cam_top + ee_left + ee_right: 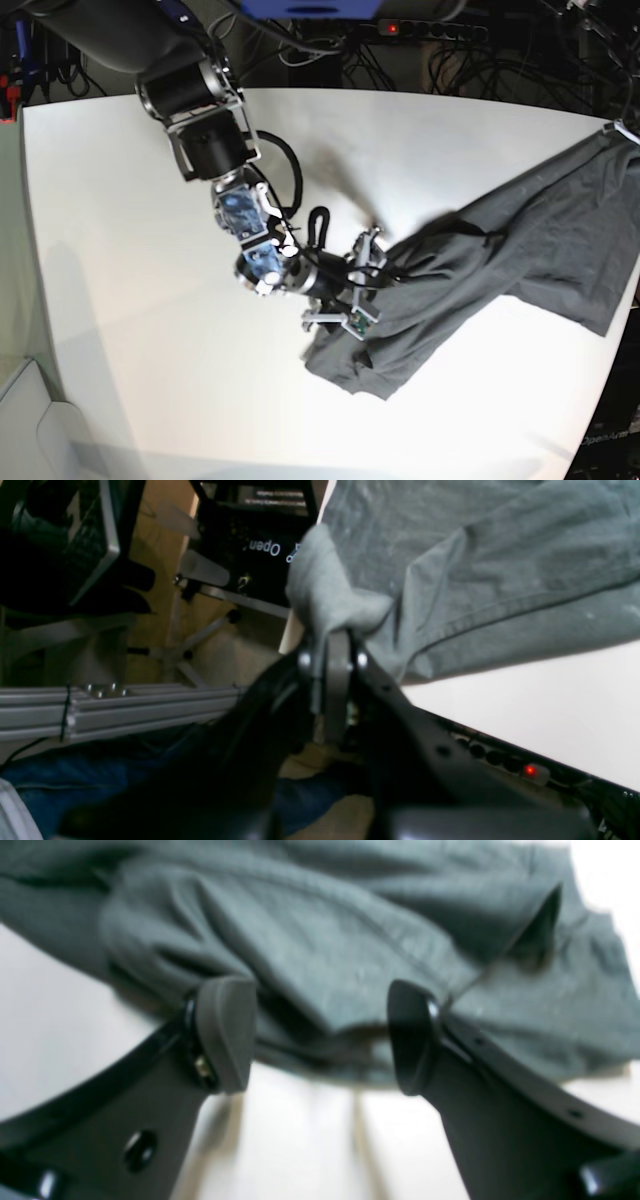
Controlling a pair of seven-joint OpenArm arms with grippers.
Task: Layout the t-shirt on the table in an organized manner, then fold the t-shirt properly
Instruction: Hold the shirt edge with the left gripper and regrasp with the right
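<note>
Right gripper (320,1035): black two-fingered claw with rounded dark pads, jaws spread wide, straddling a bunched fold at the near end of the dark charcoal-grey short-sleeved cloth t-shirt (350,940); nothing pinched between the pads.

Left gripper (332,655): black claw, jaws clamped tight on a puckered edge of the same garment at the table's far right corner.

T-shirt (500,265): soft, wrinkled, matte knit with a stitched hem; stretched as a long diagonal band between the two grippers, partly doubled over itself.

Large white smooth matte tabletop with rounded corners (140,300): the shirt occupies its right half.
</note>
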